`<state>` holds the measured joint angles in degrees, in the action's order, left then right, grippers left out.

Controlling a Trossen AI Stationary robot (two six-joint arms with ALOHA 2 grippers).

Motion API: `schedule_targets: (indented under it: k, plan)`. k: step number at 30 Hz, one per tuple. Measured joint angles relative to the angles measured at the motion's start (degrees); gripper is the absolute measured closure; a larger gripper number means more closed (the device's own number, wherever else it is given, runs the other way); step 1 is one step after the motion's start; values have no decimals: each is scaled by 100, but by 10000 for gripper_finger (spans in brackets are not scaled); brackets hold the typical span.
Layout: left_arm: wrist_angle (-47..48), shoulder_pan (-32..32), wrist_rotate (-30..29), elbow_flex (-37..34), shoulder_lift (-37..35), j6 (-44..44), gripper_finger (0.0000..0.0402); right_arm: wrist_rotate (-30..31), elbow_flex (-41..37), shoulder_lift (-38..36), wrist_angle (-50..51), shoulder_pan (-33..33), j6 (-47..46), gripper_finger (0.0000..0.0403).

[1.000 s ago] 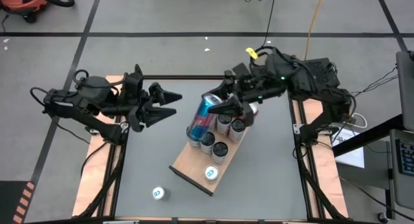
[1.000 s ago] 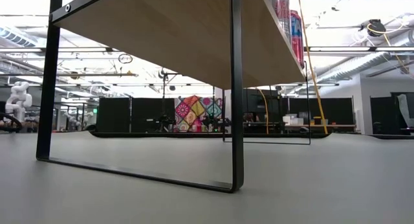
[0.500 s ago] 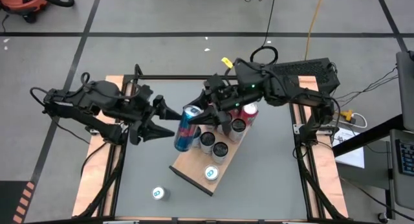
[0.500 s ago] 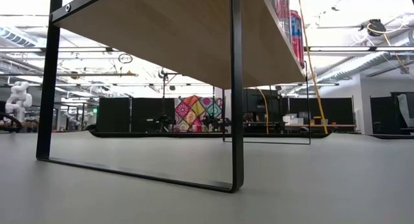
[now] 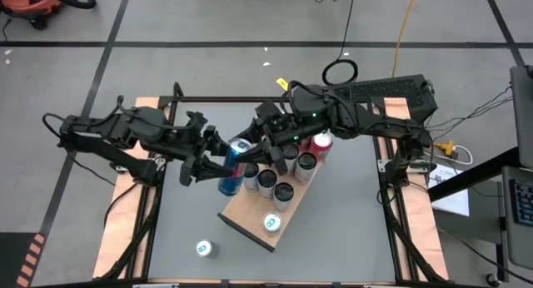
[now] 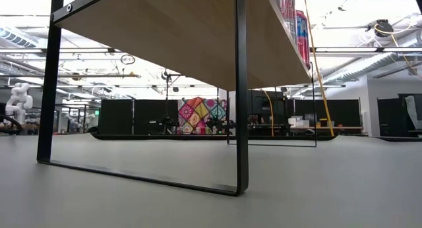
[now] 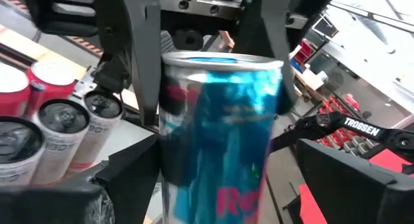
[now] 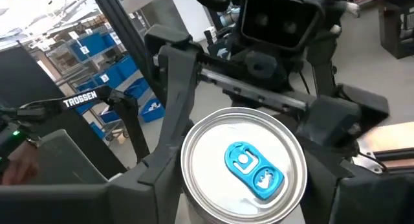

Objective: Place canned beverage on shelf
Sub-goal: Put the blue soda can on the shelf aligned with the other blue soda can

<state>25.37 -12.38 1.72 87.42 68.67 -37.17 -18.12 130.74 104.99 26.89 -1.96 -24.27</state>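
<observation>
Looking straight down, you see the right gripper (image 5: 247,152) clamped on the top end of a blue energy-drink can (image 5: 232,168), which hangs tilted over the near-left edge of the shelf (image 5: 250,218), the light wooden board set at an angle on the grey table (image 5: 350,221). Your left gripper (image 5: 210,157) has its fingers spread wide on either side of the can's body, not yet closed on it; from the left wrist view the can (image 7: 220,133) fills the gap between the two dark fingers (image 7: 129,179). From the right wrist view you look down on the can's silver lid with its blue tab (image 8: 249,167). Several other cans (image 5: 283,178) stand upright in a cluster on the far half of the shelf, one more (image 5: 272,223) near its close end, and a loose can (image 5: 205,249) sits on the table beside the shelf's near corner.
</observation>
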Motion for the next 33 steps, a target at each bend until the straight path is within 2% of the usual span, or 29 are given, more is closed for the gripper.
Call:
schedule_targets:
  k: [12,20,24,33]
  plan:
    - [-224,0,-45,0,224,-1,55,5,-9,17,-43,0,274,202]
    - [-203,0,-94,0,224,-104,150,-7,-9,15,-40,4,389,202]
    - [-201,2,-112,0,224,-102,184,-19,-9,15,-28,7,380,195]
    - [-232,0,-140,-2,224,-172,176,10,-9,15,-41,9,280,151]
